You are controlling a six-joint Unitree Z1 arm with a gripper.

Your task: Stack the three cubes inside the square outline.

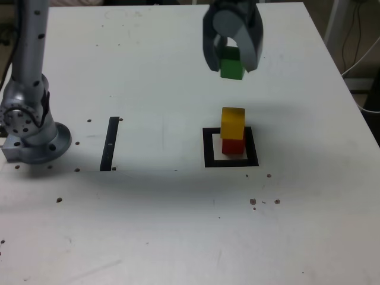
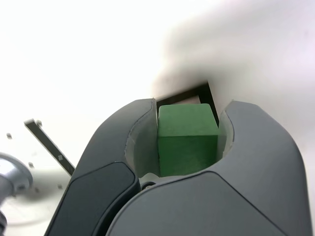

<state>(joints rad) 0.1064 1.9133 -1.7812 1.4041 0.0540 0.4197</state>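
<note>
A white table fills the scene, dotted with small dark specks. On it, right of centre in the exterior view, the square outline frames a red cube with a yellow cube stacked on top. Farther back and raised above the table, the gripper clamps the green cube between its jaws. A narrow black strip lies left of the outline, and the arm's grey base stands at the far left.

Bright, overexposed wrist view; soft, blurry shadows.
</note>
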